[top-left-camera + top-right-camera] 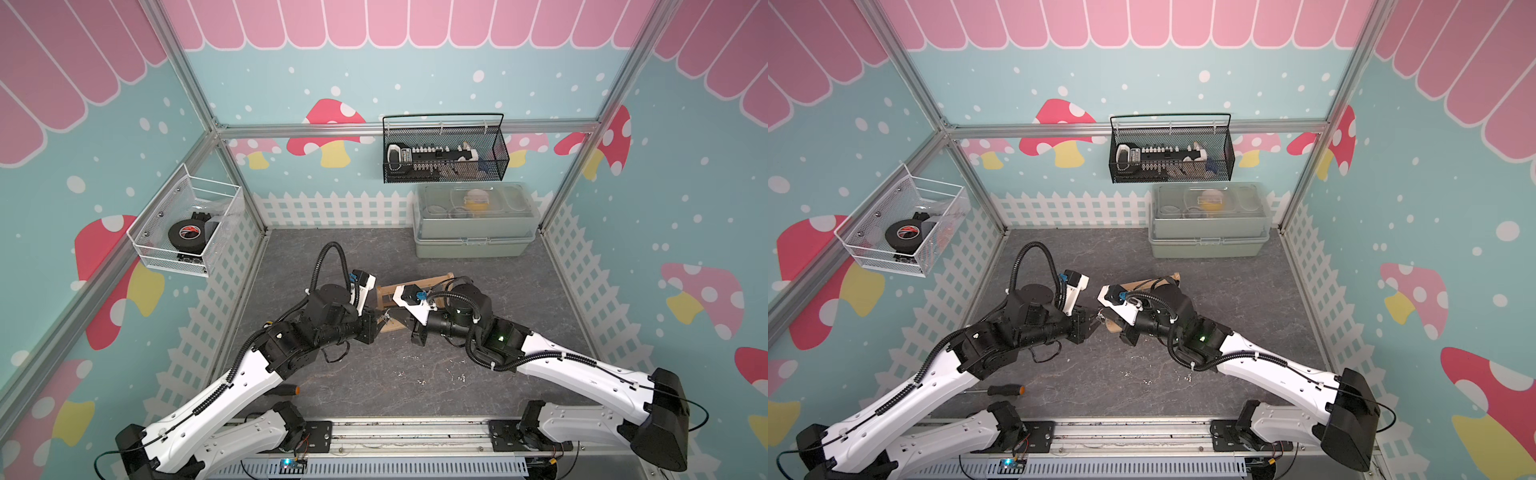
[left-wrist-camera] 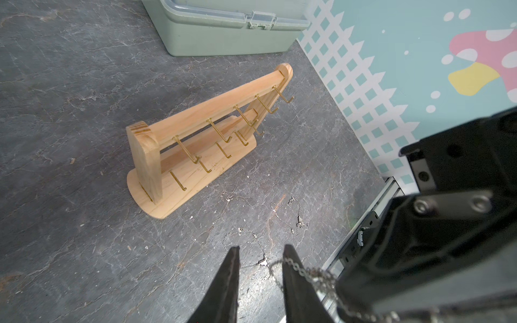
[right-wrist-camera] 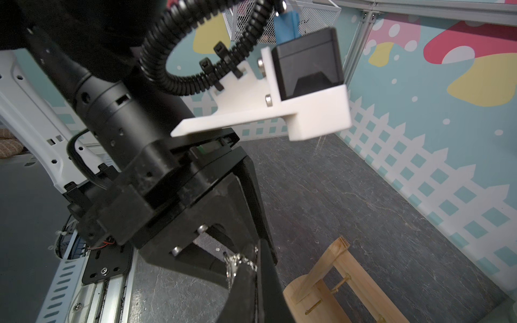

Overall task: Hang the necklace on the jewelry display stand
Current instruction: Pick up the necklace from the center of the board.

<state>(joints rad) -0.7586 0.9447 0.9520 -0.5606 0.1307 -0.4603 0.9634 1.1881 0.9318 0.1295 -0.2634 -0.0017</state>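
**Status:** pick-up complete, hanging not yet done.

The held part of the necklace [image 2: 305, 270] is raised off the bench [image 2: 84, 112]. It spans the two grippers, at about 8 o'clock of the jewelry display stand [image 2: 212, 109] in both top views.

- **Right gripper [image 3: 256, 260]:** clenched on the chain at its fingertips.
- **Left gripper [image 2: 261, 251]:** jaws apart. The chain drapes over one finger [image 2: 296, 296], and nothing appears pinched between the jaws.
- **Stand:** upright near the bench centre, with the grey-green box [image 2: 223, 36] at its 1 o'clock.
- **Hooks [image 2: 218, 131]:** every one visible, on both rows, is bare.

**Outstanding, as judged:** carry the chain to the crossbar, spread a loop, seat it over a hook, and release.
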